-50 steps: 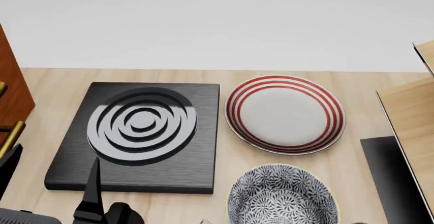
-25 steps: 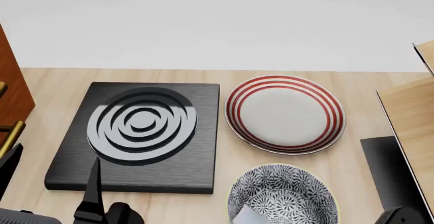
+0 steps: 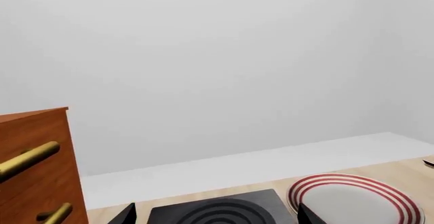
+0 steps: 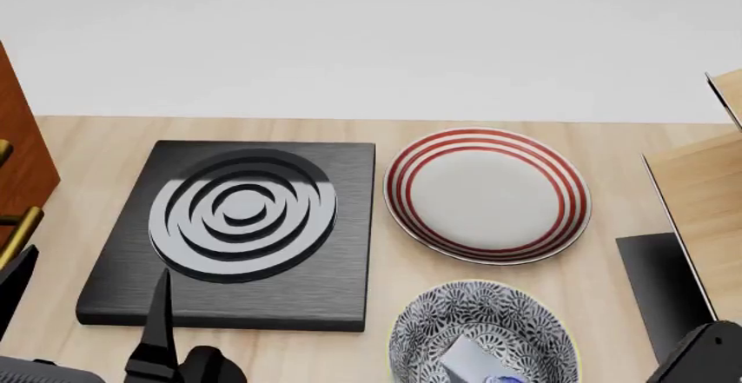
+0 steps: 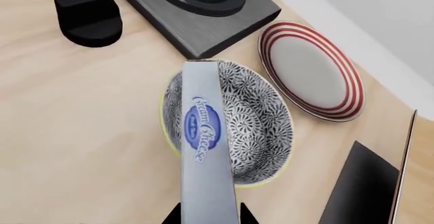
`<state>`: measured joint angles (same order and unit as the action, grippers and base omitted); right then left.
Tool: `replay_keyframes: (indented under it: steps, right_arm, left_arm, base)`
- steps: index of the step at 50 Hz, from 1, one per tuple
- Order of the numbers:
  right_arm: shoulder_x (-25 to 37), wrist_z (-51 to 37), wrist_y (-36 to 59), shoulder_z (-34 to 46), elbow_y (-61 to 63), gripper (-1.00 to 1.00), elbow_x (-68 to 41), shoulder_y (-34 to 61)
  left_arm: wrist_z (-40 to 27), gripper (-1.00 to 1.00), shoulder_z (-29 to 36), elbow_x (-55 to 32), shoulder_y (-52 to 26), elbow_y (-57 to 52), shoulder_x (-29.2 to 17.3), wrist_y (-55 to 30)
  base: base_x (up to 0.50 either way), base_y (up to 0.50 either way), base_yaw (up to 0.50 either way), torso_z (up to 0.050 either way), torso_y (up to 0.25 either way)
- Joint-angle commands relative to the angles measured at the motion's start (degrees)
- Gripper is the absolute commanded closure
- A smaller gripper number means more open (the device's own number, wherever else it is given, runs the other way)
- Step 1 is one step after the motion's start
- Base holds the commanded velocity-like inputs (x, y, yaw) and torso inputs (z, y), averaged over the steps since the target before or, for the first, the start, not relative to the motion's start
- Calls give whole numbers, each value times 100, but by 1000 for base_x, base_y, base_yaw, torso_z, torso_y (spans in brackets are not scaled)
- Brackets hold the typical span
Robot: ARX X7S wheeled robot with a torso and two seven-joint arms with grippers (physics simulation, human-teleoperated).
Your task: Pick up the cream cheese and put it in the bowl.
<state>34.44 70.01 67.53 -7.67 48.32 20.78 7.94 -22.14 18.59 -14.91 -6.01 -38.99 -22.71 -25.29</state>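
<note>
- Pale wood forms the counter, running under everything in the head view, with a white wall behind it.
- The black burner slab, with silver concentric rings, sits at about 9 o'clock from the view's centre.
- The white plate with red rings lies at 3 o'clock of the slab, just beside it, apart from the bowl.
- The bowl, black-and-white floral with a pale yellow rim, stands at 6 o'clock of the plate, near the slab's corner.
- The cream cheese is a long pale box face with a blue oval logo; in the right wrist view it stretches across the bowl's opening, and in the head view its end shows inside the bowl's rim.
- The right gripper has its dark fingers on either side of the box's near end, clamped on it.
- The left gripper shows only two dark fingertips set well apart, nothing between them.
- A black knob-like block rests on the counter beside the slab.
</note>
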Motion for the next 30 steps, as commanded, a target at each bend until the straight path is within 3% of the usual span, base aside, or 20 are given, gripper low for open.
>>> replay_keyframes:
  steps: [1,30]
  right_arm:
    - [154,9,296,271,-282,100,120,448]
    - [222,-102,343,1094,-1280,100,58,1568]
  left_arm:
    - [73,-100,82,69,122,200,8,235]
    - [31,-100,90,53,126,229,-16,327]
  base:
    - [0,0,0,0,0]
    - [0,0,0,0,0]
